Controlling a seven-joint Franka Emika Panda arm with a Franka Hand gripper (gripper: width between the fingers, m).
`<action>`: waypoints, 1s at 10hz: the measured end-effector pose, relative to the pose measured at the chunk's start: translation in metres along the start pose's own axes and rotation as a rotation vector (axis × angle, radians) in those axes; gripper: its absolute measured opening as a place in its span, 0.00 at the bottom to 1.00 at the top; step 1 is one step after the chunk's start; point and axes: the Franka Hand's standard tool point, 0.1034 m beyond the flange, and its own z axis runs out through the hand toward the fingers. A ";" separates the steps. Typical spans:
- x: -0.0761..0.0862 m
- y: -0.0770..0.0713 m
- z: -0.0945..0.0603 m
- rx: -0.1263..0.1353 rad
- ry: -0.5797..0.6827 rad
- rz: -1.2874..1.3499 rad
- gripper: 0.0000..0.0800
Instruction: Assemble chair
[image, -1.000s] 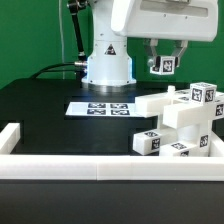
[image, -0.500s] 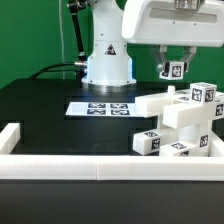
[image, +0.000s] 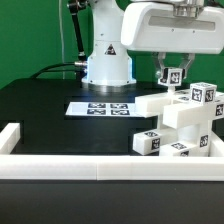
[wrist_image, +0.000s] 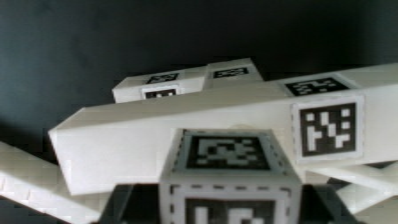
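Gripper (image: 173, 76) pinching 1 blocky white tagged piece (image: 172, 74) above chair (image: 185, 120).

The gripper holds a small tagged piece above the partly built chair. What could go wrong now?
1. The gripper holds the tagged piece just above the chair; if it is off line, the piece may jam or knock the chair.
2. The chair sits near the white wall; a push could shove it against that.
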 end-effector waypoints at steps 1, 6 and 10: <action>0.000 -0.001 0.001 -0.001 -0.002 0.001 0.36; 0.000 0.000 0.001 -0.002 0.001 0.002 0.36; -0.003 -0.006 0.002 0.002 -0.003 -0.005 0.36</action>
